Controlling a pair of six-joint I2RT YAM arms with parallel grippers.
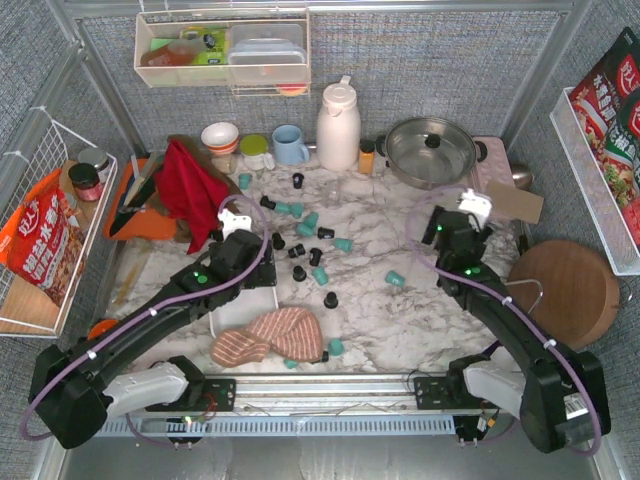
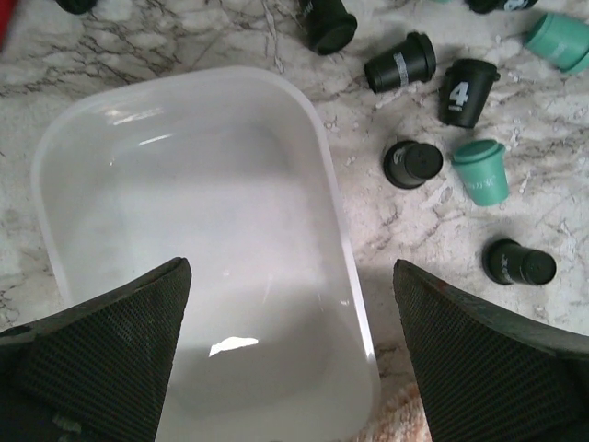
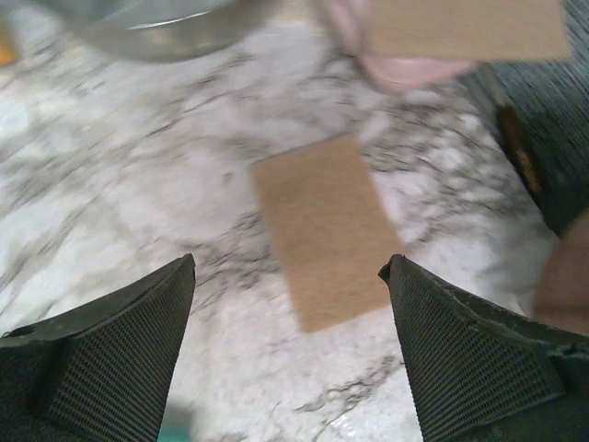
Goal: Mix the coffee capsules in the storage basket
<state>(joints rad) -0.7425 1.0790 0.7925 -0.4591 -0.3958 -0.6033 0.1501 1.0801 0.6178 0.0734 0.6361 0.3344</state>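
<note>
The basket [image 2: 184,203] sits mouth up on the worktop [image 1: 400,320], left of middle and toward the near edge, right under the left gripper [image 2: 290,272]. In the left wrist view its long axis runs from top to bottom, leaning a little rightward, and nothing lies in it. The left gripper hangs over its near end with jaws wide, holding nothing.

All the capsules [image 1: 343,244] lie outside the basket, strewn over the middle of the worktop, teal and black mingled. Just past the basket's right rim the left wrist view shows five black and two teal. Most lie on their sides, pointing different ways. One black [image 2: 467,90] bears a white 4, and one teal [image 2: 480,170] has its wide end toward the top of that view.

The right gripper [image 3: 287,267] is over the right far part of the worktop, jaws wide with nothing between them, above a tan card [image 3: 322,230] lying flat; that view is blurred.

The top view hides that card under the right arm and the far part of the basket under the left arm [image 1: 200,275]. It alone shows the whole spread of capsules, a pan [image 1: 430,150] at the far edge with a dark knob in it, a clear bin [image 1: 220,45] on the back wall holding packets and a lidded box, and a striped cloth [image 1: 275,335] at the near edge
</note>
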